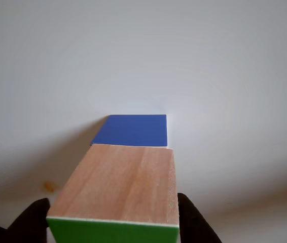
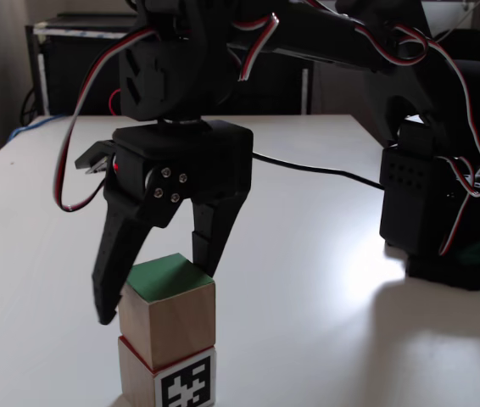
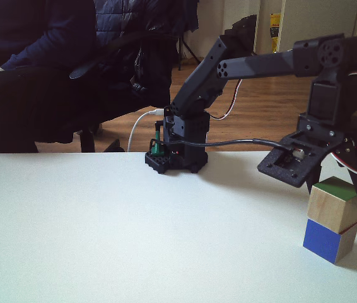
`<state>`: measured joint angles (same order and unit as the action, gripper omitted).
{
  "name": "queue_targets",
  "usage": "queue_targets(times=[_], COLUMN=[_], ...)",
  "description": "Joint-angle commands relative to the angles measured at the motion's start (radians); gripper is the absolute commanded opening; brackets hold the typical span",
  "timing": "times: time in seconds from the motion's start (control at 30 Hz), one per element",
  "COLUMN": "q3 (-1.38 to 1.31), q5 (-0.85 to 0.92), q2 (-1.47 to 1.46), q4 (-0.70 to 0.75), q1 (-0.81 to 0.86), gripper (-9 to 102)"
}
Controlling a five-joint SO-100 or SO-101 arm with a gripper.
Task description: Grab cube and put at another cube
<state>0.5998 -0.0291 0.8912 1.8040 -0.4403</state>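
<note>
White table: end effector open around cube, stacked atop another cube; black-white marker face, no readable writing.

White matte tabletop across lower frame; person in dark jacket upper left; wooden floor behind.

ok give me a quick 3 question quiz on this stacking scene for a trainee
1. True or false: the cube rests on top of another cube.
2. Which colour is the top face of the upper cube in both fixed views? A) blue B) green C) yellow
3. Fill in: the fingers of the gripper stand on either ___ of the upper cube.

Key: 1 true; 2 B; 3 side. The fingers no longer press the cube; they have just let go.
</note>
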Motion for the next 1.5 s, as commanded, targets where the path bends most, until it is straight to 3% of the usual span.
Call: queue_targets(times=[0.0,0.17,0.33,0.57,0.63,0.73,0.83,1.0,1.3,1.4,1.47], q3=[0.002,0.081,0.295,0.713,0.931,1.355,1.667,2.017,2.445,2.436,2.411], q5=[0.009,0.018,0.037,0.046,0.052,0.078,0.146,0.12,0.187,0.17,0.169], q2=[0.077,0.239,0.655,1.385,1.623,2.039,2.304,2.396,2.396,2.396,2.396], q4=[0.003,0.003,0.003,-0.061,-0.17,-0.454,-0.541,-0.65,-0.807,-0.779,-0.687], q1=[0.026,0.035,0.049,0.299,0.41,0.591,0.67,0.77,0.733,0.75,0.735], gripper=[40,42,44,43,34,14,2,0,0,0,0])
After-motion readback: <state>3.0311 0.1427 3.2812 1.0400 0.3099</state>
